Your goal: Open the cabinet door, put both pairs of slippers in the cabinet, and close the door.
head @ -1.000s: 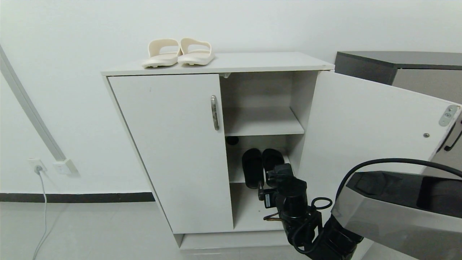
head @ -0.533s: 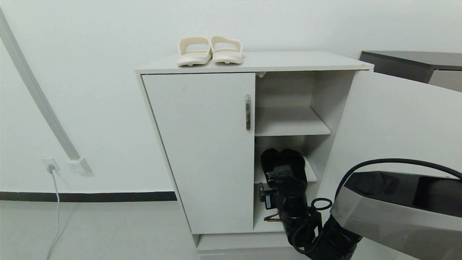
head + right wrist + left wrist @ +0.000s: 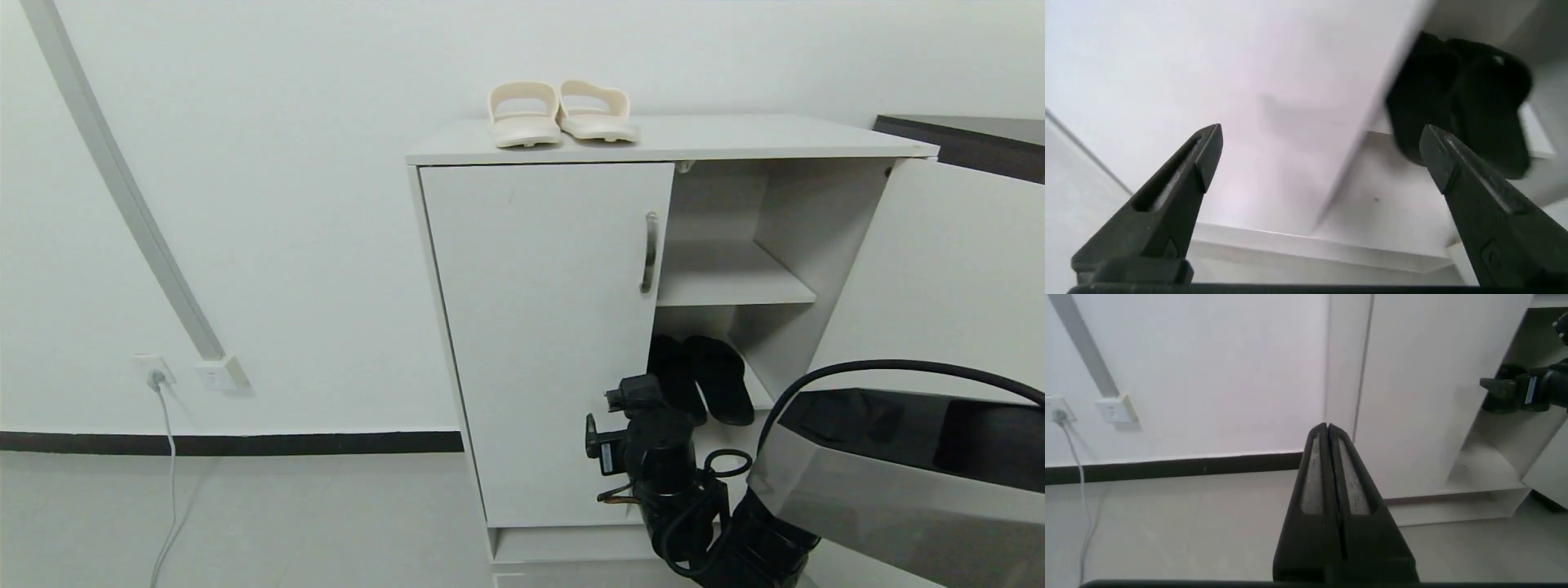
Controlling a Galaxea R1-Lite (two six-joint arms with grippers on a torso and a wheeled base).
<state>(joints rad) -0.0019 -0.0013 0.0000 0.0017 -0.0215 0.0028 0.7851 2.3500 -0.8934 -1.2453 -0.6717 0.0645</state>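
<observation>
We held our right claw (image 3: 1321, 135) spread wide before the cabinet (image 3: 775, 135), left claw (image 3: 1327, 437) pressed closed on nothing, with black slippers (image 3: 718, 380) on a lower shelf (image 3: 759, 397) inside and beige slippers (image 3: 563, 114) on its top.

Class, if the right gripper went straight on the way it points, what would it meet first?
Probably the shut door, near its edge. The right gripper is open towards it, with the black slippers just aside.
</observation>
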